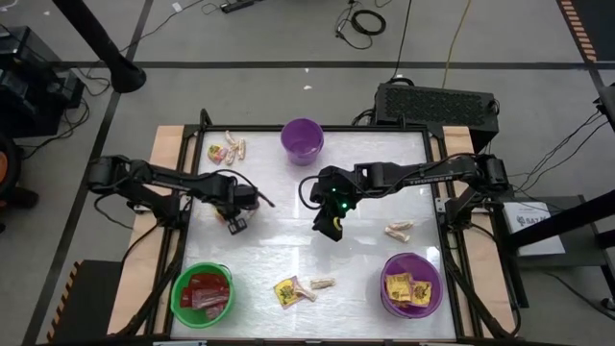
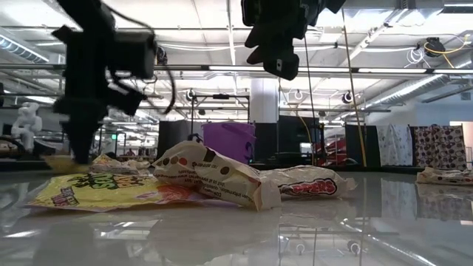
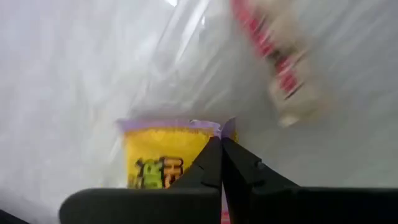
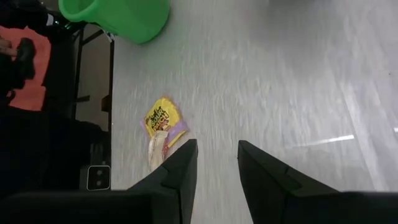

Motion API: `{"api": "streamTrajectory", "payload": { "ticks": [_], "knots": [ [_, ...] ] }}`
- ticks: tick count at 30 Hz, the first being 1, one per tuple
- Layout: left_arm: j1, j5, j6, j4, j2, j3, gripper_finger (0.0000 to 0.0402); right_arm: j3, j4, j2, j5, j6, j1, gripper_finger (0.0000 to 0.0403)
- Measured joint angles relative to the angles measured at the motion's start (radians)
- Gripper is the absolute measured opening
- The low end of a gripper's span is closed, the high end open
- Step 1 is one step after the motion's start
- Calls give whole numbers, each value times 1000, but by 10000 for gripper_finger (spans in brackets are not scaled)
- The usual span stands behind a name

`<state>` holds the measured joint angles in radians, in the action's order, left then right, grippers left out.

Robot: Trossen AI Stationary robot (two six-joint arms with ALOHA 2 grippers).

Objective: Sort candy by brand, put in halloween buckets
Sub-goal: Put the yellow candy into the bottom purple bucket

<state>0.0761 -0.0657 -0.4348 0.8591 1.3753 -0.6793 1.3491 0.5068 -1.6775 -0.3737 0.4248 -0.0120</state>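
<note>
On the table's left half, the left gripper [image 1: 237, 223] has its fingers pinched together with a candy packet between them. The right gripper [image 1: 331, 227] hovers mid-table, half open and empty, above bare table behind the yellow packet [image 1: 285, 291] (meant for the purple bucket [image 1: 411, 285]).

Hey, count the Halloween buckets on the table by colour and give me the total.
green bucket: 1
purple buckets: 2 (one at the far edge, one at the near right corner)
Total: 3
</note>
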Motion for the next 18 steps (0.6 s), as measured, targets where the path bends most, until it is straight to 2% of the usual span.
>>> {"api": "streamTrajectory", "payload": {
  "ticks": [6, 11, 14, 18],
  "knots": [
    [0, 5, 59, 37, -23, -132, 2, 0, 0, 0, 0, -10, 0, 109],
    [-1, 50, 140, 16, -33, -279, 1, 0, -28, 0, 5, -94, -6, 109],
    [0, 79, 234, -41, -33, -363, 1, 0, -66, 0, 45, -210, -12, 109],
    [-1, 177, 358, -151, -34, -433, 1, 0, -145, 0, 128, -508, -14, 109]
  ]
}}
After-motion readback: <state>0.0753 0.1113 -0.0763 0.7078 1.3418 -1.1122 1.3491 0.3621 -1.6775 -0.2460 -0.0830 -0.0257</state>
